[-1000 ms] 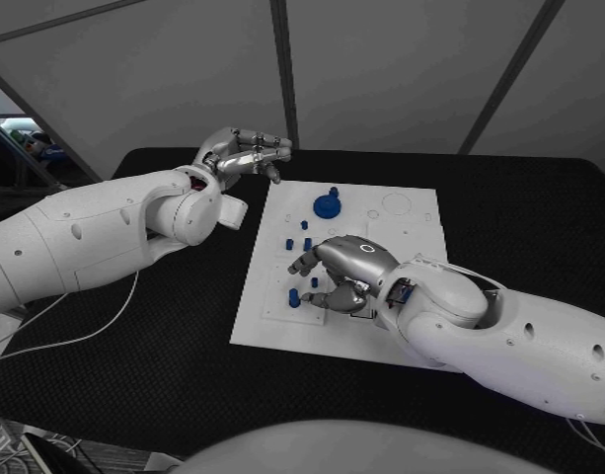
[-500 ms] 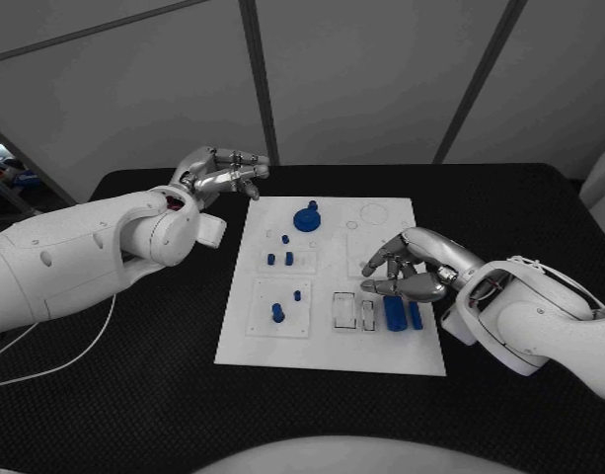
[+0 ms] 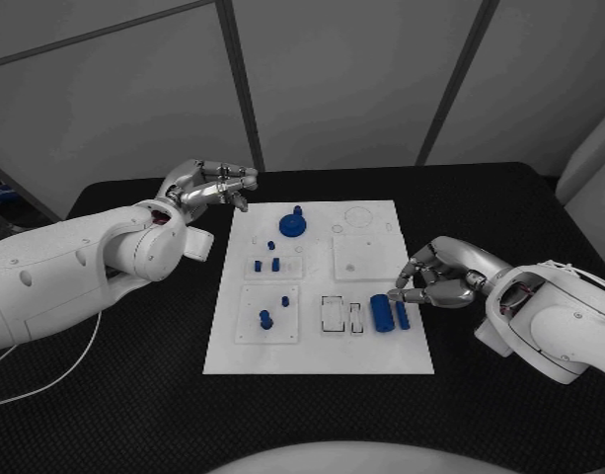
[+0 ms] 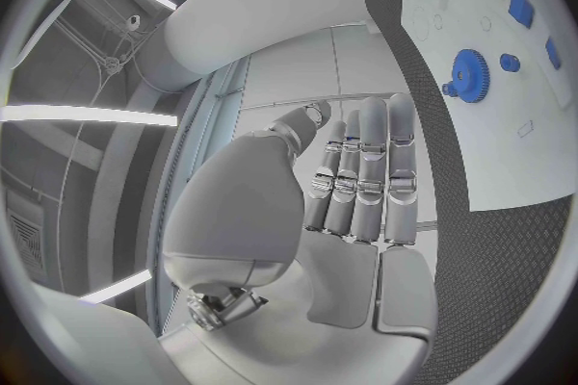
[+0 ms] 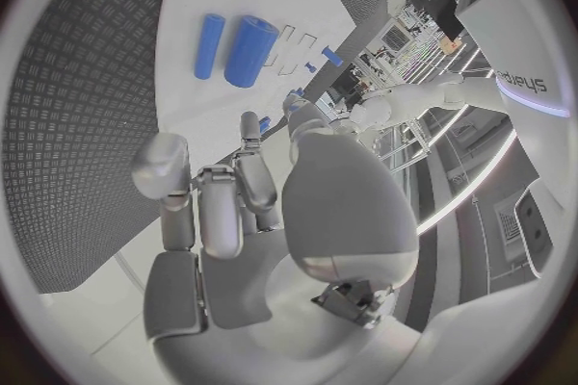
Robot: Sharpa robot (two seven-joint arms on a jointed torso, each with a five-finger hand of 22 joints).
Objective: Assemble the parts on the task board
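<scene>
While several blue parts already sit on the board [image 3: 317, 346], assembly looks only partly done. Two blue cylinders [image 3: 388, 312] lie side by side just beside the right hand [image 3: 442, 278], whose fingers [image 3: 418, 267] are curled in and hold nothing visible. A blue gear [image 3: 292, 225] stands near the left hand [image 3: 205, 186], fingers [image 4: 361, 173] loosely bent, empty, over the desk [image 3: 131, 375] off the board's edge. Small pegs [image 3: 265, 265] stand in the middle; two outlined slots [image 3: 342, 314] look unfilled, so more placing probably remains.
</scene>
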